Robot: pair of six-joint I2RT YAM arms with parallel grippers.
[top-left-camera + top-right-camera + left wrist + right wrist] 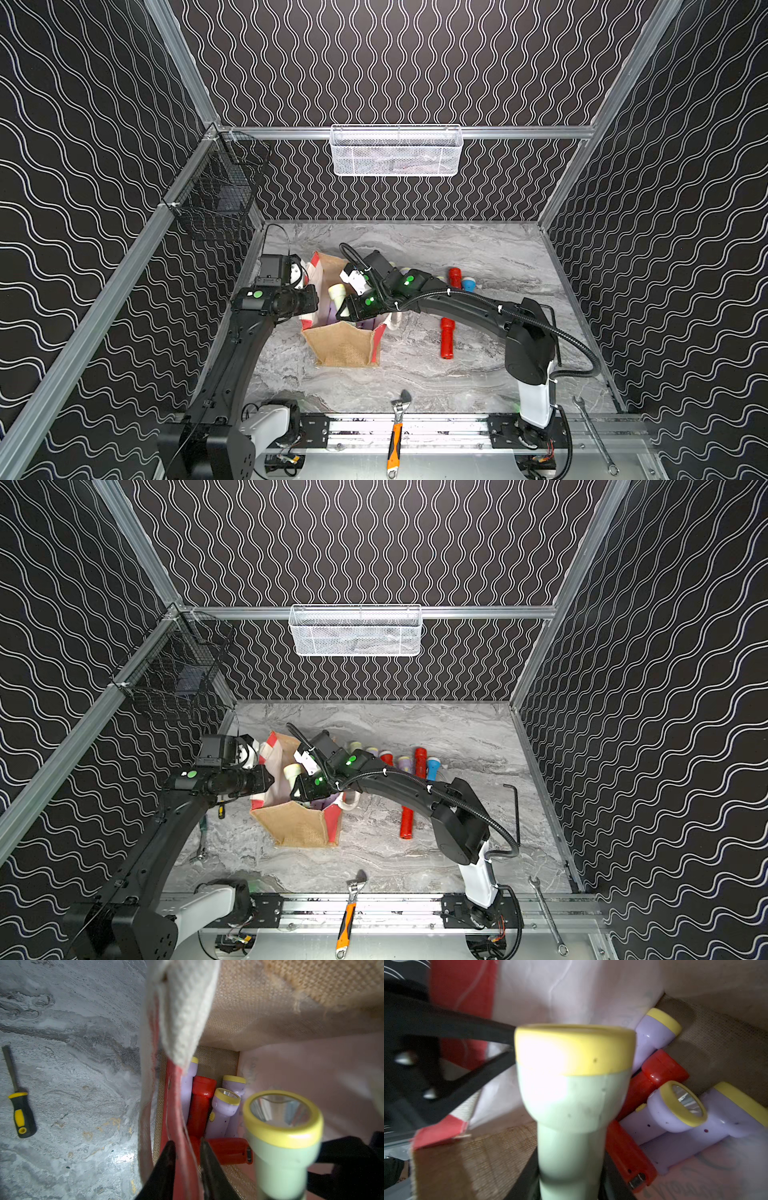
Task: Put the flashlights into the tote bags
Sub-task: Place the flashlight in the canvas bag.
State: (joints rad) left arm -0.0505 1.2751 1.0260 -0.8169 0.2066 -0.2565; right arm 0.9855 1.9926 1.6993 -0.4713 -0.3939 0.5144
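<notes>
Grey marble-look tabletop (457,374), black wavy-line walls (415,62). Jute tote bag (345,345): soft, floppy; left gripper (187,1159) pinches its red side panel. Pale green flashlight (571,1105): light, rigid, slick plastic (judged); right gripper (571,1180) clamped on narrow handle, inside bag mouth.

Robot lab test cell: aluminium frame (282,132), black wave-patterned wall panels (395,62), marble-look tabletop (478,257), near mounting rail (449,430) carrying left arm (232,361), right arm (469,307).

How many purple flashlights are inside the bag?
3 lilac flashlights: one against the tote bag wall, one with its lens showing, one beside that. Others may hide underneath.
</notes>
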